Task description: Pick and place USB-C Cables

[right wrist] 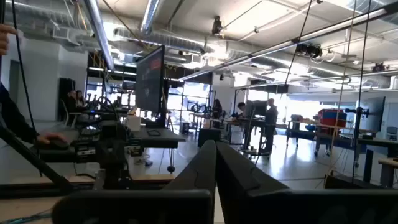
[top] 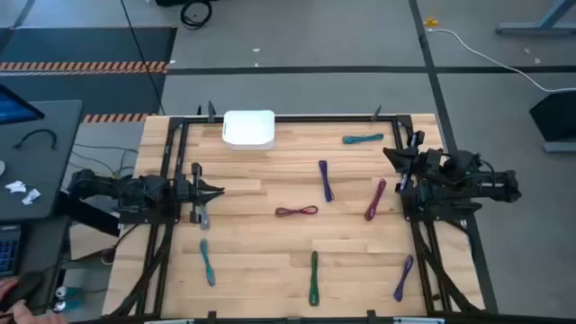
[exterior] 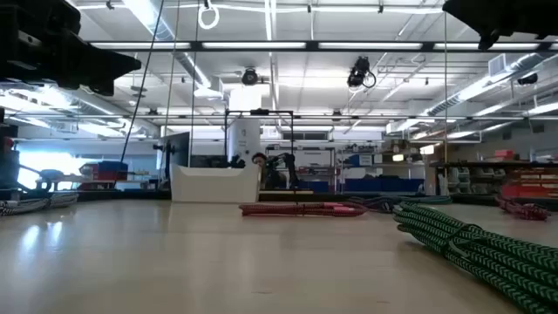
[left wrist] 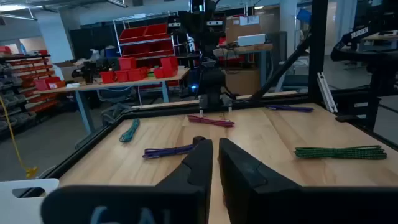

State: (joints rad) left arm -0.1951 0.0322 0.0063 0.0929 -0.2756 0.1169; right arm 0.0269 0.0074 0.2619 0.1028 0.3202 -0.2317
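Several short bundled USB-C cables lie flat on the wooden table: teal (top: 363, 139), purple (top: 325, 180), magenta (top: 375, 198), maroon (top: 296, 211), teal-blue (top: 207, 261), green (top: 313, 276) and purple (top: 403, 277). A pale strip (top: 204, 216) lies just below my left gripper. My left gripper (top: 219, 191) hovers over the table's left part with only a thin slit between its fingers (left wrist: 216, 149). It points toward the purple cable (left wrist: 168, 151). My right gripper (top: 390, 154) hangs shut (right wrist: 216, 149) above the table's right part, near the teal cable.
A white box (top: 248, 129) stands at the table's far edge, also seen in the low view as the white box (exterior: 214, 183). A black frame (top: 288, 117) runs along the table edges. The green cable (exterior: 471, 244) lies close to the low camera. People and benches are in the room beyond.
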